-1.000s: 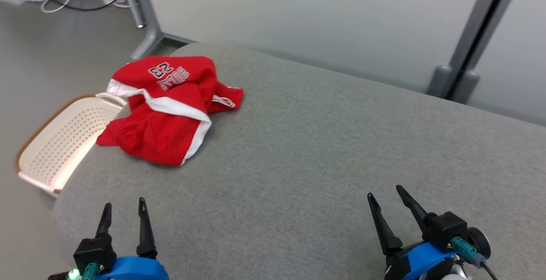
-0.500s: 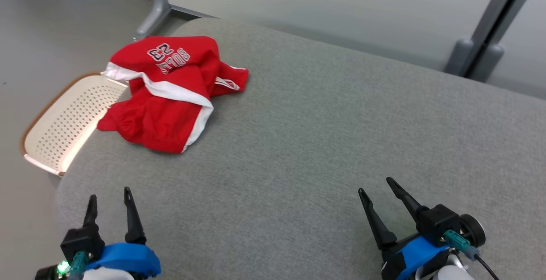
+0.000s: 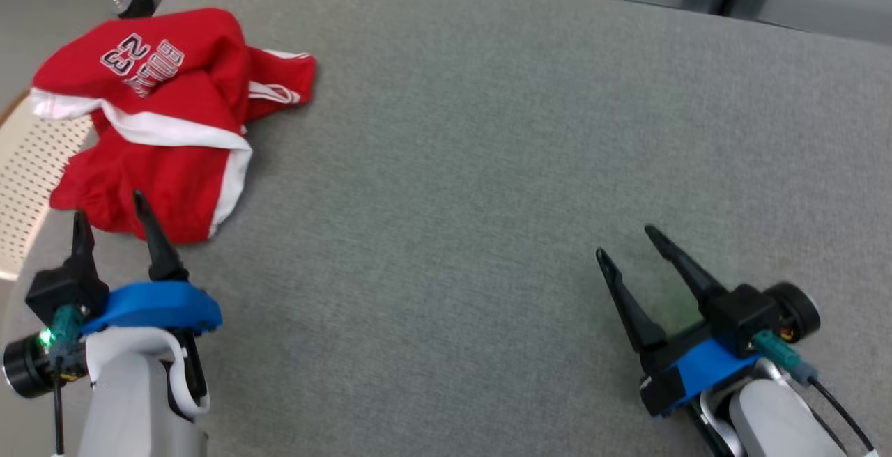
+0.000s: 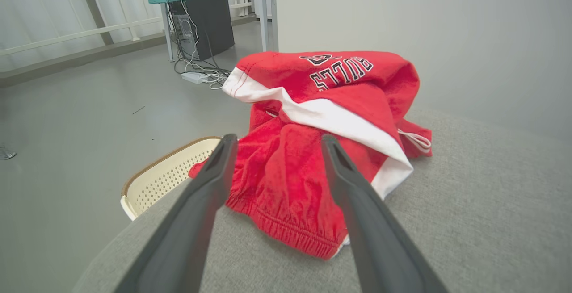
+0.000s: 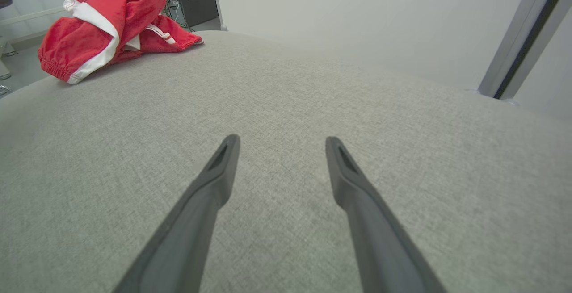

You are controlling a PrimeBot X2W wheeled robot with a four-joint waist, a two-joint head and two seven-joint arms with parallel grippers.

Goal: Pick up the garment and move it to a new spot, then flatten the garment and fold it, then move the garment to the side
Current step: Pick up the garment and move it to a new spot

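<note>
Garment (image 3: pixel 150 115): red shorts, crumpled at the far left corner of the grey cushion (image 3: pixel 488 129), by a cream basket (image 3: pixel 24 185)
Left gripper (image 3: pixel 108 204): fingers apart, empty, just short of the elastic hem
Right gripper (image 3: pixel 625 239): fingers apart, empty, well away
Grasp: pinch a thick fold at the hem (not the cushion cover), then lift clear before carrying
</note>
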